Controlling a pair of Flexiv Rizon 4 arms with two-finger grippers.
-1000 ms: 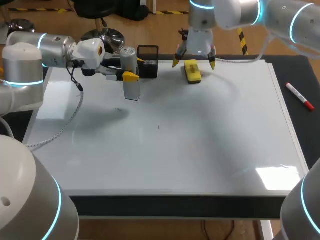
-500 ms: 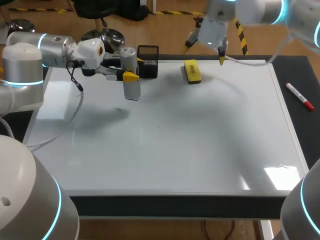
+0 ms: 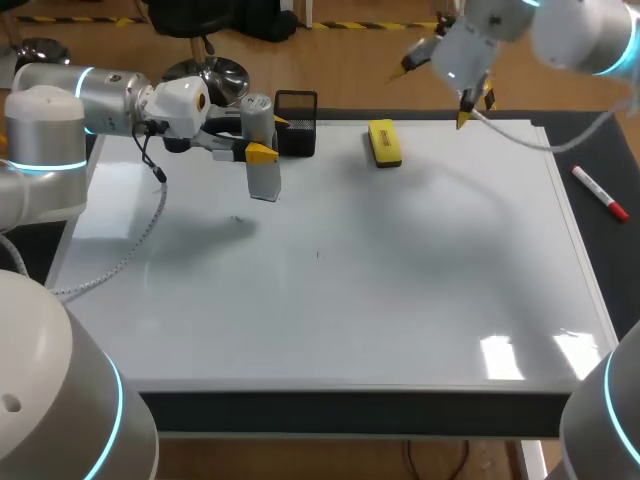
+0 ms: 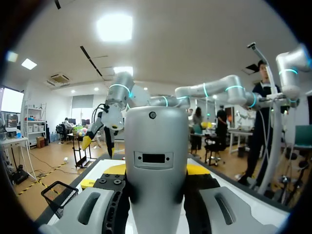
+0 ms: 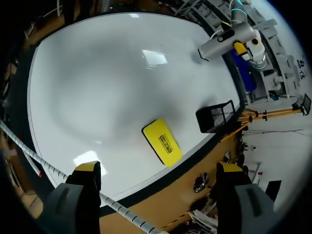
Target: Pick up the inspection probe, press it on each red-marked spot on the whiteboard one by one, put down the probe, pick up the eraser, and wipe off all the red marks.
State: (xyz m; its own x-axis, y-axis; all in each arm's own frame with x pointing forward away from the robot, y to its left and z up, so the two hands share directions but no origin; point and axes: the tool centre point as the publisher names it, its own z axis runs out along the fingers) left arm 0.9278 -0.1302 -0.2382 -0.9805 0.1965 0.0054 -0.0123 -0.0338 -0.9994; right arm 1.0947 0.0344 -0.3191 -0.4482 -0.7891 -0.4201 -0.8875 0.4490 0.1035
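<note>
Grey inspection probe point(image 3: 265, 178) sits clamped between the left gripper's point(image 3: 268, 137) fingers over the whiteboard point(image 3: 350, 300), black basket point(image 3: 296, 125) just beyond it, yellow eraser point(image 3: 384, 142) flat on the board well below the empty, wide-spread right gripper point(image 3: 437, 90); probably best to lift that one straight clear without nudging the eraser.

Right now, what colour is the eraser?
The eraser is yellow; the right wrist view shows it best.
</note>
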